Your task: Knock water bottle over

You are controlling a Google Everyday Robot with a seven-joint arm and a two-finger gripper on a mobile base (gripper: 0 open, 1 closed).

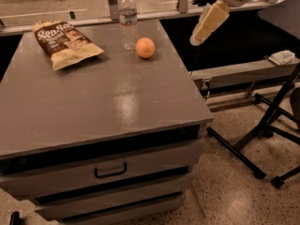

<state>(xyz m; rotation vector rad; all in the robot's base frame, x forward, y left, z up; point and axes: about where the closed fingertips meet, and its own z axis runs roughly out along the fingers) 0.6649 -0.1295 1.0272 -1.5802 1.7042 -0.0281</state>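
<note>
Gripper [198,33]: hangs in the air past the right edge of the cabinet, high up, slanting down and to the left, touching nothing. It is well apart from the bottle. Whether it is wide or narrow cannot be told.
Cabinet [117,111]: grey, with drawers below. Its flat top carries all three items along the far side.
Chip bag [65,42]: lies flat near the far left corner, well to the left of the bottle.
Water bottle [127,20]: stands upright near the far edge, white cap on top, not yet knocked over.
Orange [145,47]: sits just beside the bottle's base, on its right and a little nearer the camera, so it lies on the gripper's side of the bottle.
Step in hand: most likely the approach, with contact yet to come.
Doing it well: travel in above the orange and meet the bottle high, near its shoulder or cap. A high push should tip it, whereas a low one may only slide it or send the orange rolling.
Direction: pushing leftward along the top looks safest, as the bare stretch before the bag gives it room to fall.
</note>
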